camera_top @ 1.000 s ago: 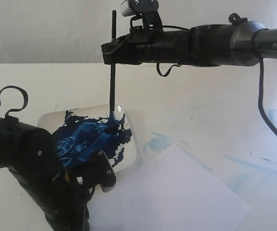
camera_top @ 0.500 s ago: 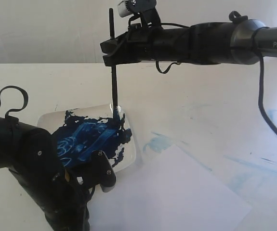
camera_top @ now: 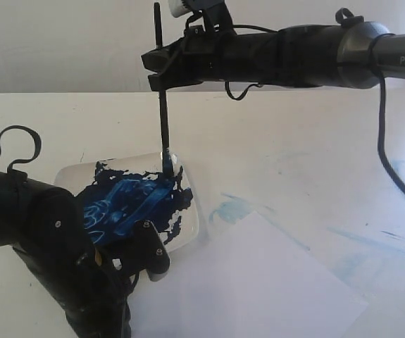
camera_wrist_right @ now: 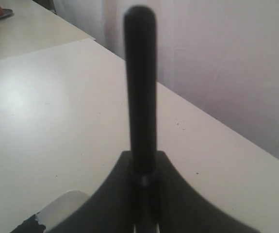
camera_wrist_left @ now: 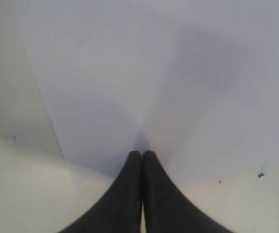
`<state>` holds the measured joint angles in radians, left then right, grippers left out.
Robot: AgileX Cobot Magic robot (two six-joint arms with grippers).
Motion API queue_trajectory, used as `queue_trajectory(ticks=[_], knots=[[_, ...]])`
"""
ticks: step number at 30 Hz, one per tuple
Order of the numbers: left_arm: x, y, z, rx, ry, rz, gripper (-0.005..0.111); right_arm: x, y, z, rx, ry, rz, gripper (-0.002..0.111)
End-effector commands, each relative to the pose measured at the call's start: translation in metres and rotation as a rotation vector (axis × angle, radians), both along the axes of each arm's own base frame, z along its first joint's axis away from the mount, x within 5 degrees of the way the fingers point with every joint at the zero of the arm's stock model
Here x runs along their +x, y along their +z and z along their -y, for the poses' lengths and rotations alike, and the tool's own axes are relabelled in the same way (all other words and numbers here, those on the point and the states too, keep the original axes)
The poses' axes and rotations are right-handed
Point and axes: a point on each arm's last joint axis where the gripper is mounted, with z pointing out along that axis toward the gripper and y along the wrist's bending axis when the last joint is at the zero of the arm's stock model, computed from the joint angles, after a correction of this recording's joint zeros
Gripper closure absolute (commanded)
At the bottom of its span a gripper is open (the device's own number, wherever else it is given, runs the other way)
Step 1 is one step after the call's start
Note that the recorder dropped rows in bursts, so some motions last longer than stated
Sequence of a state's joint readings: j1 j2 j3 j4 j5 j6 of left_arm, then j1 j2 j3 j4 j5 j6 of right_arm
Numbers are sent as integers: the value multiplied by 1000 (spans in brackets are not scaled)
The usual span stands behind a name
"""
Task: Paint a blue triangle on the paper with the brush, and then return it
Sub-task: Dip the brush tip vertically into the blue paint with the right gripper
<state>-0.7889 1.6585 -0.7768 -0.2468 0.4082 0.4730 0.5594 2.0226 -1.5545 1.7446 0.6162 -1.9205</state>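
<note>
Gripping brush (camera_top: 164, 127) upright at rim of dish (camera_top: 194, 211), right claw (camera_top: 158, 70); left claw (camera_wrist_left: 142, 155) clenched over paper (camera_wrist_left: 129, 73).

The exterior view sits raised on the near side, looking down across the tabletop (camera_top: 294, 127) to the far wall (camera_top: 61, 42). The left wrist view faces down, close over the paper (camera_wrist_left: 129, 73). The right wrist view looks close along the brush (camera_wrist_right: 140, 87) handle; it shares the dish (camera_wrist_right: 64, 204) with the exterior view.
</note>
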Motion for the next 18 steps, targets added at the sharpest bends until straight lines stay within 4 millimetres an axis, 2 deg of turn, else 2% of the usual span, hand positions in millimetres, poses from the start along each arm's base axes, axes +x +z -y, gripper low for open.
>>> queue_trajectory(ticks=[1, 5, 12, 15, 18], knots=[[-4, -4, -2, 24, -3, -40, 107, -1, 12, -1, 25, 34, 36, 105], [-4, -4, -2, 24, -3, -40, 107, -1, 8, -2, 23, 38, 27, 105], [-4, -4, -2, 24, -3, -40, 107, -3, -12, -9, 51, 123, -52, 105], [-4, -4, -2, 24, -3, -40, 107, -3, -12, -9, 59, 118, -75, 105], [-4, -4, -2, 24, -3, -40, 107, -5, 0, -7, 70, 115, -51, 105]])
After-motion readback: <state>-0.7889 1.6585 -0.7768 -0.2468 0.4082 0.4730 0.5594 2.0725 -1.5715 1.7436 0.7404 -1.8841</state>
